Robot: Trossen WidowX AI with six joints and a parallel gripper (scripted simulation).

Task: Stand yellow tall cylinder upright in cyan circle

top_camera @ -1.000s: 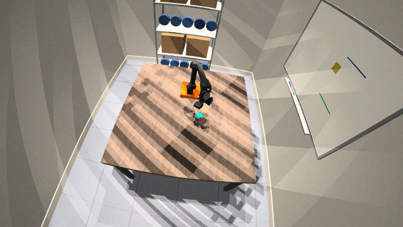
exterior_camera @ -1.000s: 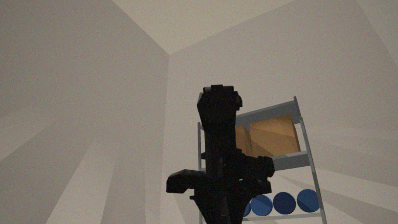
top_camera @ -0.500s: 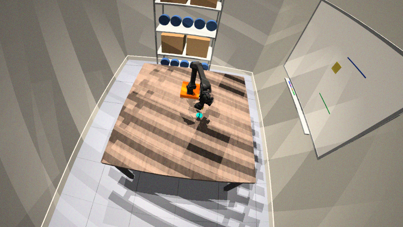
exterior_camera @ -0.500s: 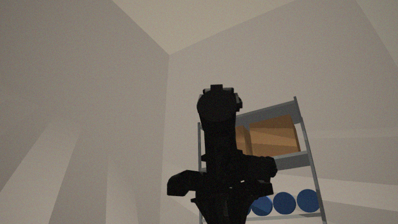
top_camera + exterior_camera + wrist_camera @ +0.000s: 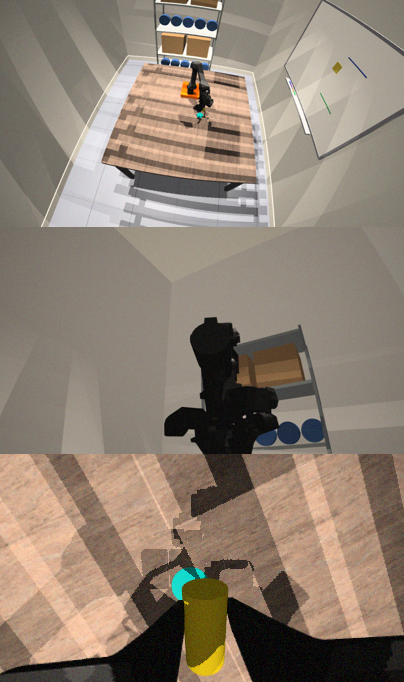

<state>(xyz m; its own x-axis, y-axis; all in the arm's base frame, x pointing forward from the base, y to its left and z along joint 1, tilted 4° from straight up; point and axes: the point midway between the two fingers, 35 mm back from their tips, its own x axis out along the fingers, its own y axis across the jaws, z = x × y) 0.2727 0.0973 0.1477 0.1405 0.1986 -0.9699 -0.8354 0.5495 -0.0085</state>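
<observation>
While the black pincer (image 5: pixel 202 109) (image 5: pixel 205 604) stands partly open, clamped on the yellow cylinder (image 5: pixel 203 109) (image 5: pixel 205 626), that cylinder's far end overlaps the edge of the cyan circle (image 5: pixel 199 115) (image 5: pixel 184 581) in the wrist view, the circle lying on the wooden counter (image 5: pixel 169 141) (image 5: pixel 320 554), in front of the orange base plate (image 5: pixel 184 93).

Cardboard boxes (image 5: pixel 173 43) (image 5: pixel 278 365) on a metal shelf rack (image 5: pixel 186 30) (image 5: pixel 318 399).

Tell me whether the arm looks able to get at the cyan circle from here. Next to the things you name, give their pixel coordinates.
Probably yes: the gripper (image 5: pixel 202 109) (image 5: pixel 205 604) holds the yellow cylinder (image 5: pixel 205 626) close by the cyan circle (image 5: pixel 199 115) (image 5: pixel 181 583), and no other object shows between them.
</observation>
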